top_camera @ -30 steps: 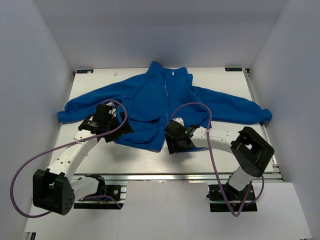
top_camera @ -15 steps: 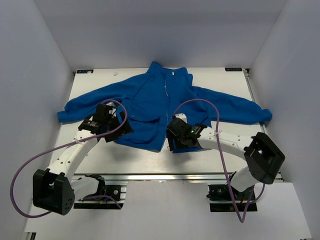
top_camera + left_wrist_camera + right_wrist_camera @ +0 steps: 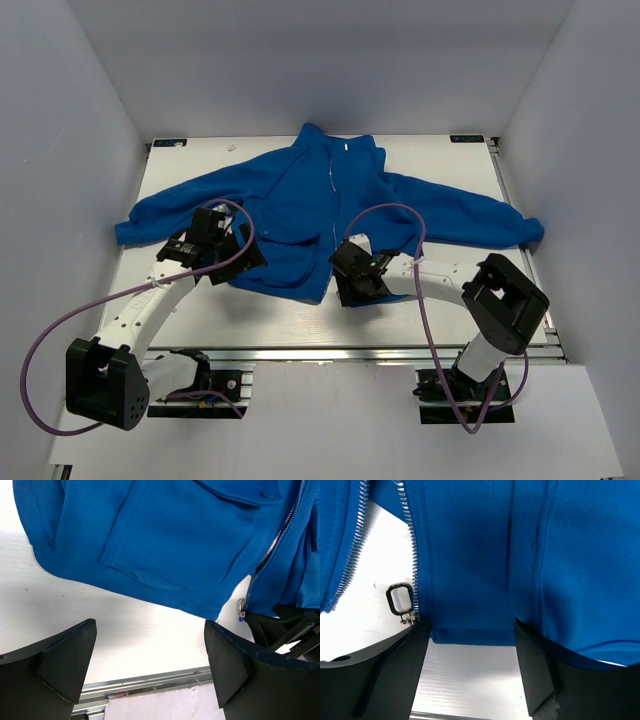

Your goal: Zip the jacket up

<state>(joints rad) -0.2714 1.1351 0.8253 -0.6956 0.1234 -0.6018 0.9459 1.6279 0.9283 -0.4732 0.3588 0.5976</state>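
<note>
The royal-blue jacket (image 3: 310,195) lies flat on the white table (image 3: 270,315), sleeves spread, collar at the far side. Its light zipper (image 3: 333,190) is open at the bottom hem. My left gripper (image 3: 236,256) is open and empty over the bare table, just off the left panel's hem (image 3: 150,587). My right gripper (image 3: 352,287) is open, its fingers (image 3: 540,670) either side of the right panel's hem (image 3: 470,635). The metal slider with ring pull (image 3: 400,597) hangs at the foot of the zipper teeth (image 3: 412,550), beside the left finger. The pull also shows in the left wrist view (image 3: 242,607).
Purple cables (image 3: 395,215) loop from both arms over the jacket's lower part. The table's metal front rail (image 3: 350,352) runs on the near side of the grippers. White walls stand close on the left, right and far sides.
The right arm's elbow swung out to the right half a second ago and has come back. Its gripper stays at the hem. The left arm has not moved.
</note>
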